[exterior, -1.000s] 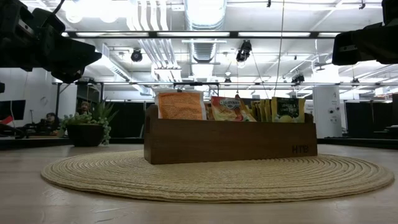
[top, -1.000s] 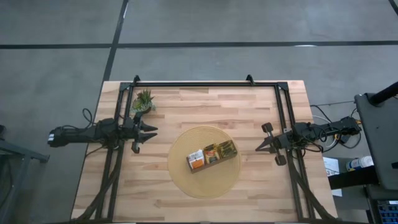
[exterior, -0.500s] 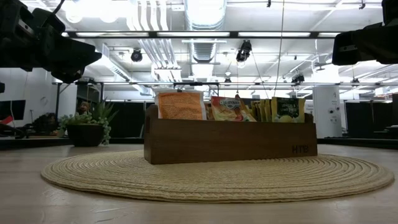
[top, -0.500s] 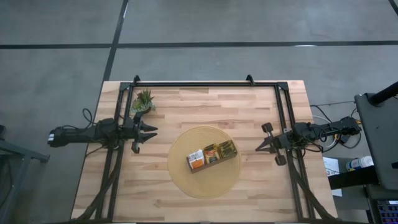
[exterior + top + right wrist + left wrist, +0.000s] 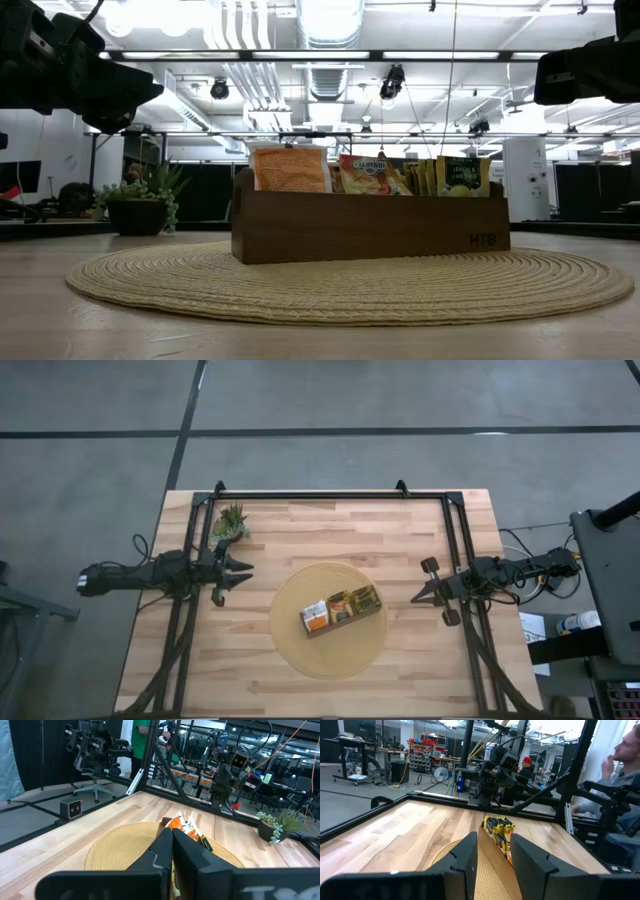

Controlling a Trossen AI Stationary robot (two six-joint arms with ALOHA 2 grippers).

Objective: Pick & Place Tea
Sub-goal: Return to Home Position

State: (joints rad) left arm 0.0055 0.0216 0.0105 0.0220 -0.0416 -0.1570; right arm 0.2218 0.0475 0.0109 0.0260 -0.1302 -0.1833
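High view: we see a wooden surface (image 5: pixel 400 530) with a round mat (image 5: pixel 300 650) in the middle. A long brown tray (image 5: pixel 346 623) sits on the mat, a bit tilted. The tea (image 5: pixel 342 608) is in the tray, with white-and-orange bags at one end and yellow-green bags at the other. A small green plant (image 5: pixel 230 523) stands near the far left corner. The left gripper (image 5: pixel 245 576) hangs by the left edge, well apart from the tray, and the right gripper (image 5: pixel 415 598) hangs by the right edge. Both point in at the mat.

Low view: the tray (image 5: pixel 370 228) stands on the mat (image 5: pixel 350 285), and the tea (image 5: pixel 290 168) sticks up out of it in a row. The plant (image 5: pixel 140 205) is off to the left, behind the mat. Dark arm parts show in both top corners.

Left wrist view: the left gripper (image 5: pixel 495 851) has a small gap between its fingers (image 5: pixel 465 862) — it is a little open and holds nothing. Past it we see the end of the tray with yellow-green tea (image 5: pixel 497 827). A person (image 5: pixel 625 755) sits beyond the surface.

Right wrist view: the right gripper (image 5: pixel 172 847) has its fingers (image 5: pixel 162 854) pressed together — nothing is in it. Past it are the white-and-orange tea (image 5: pixel 182 825) and the plant (image 5: pixel 280 825).
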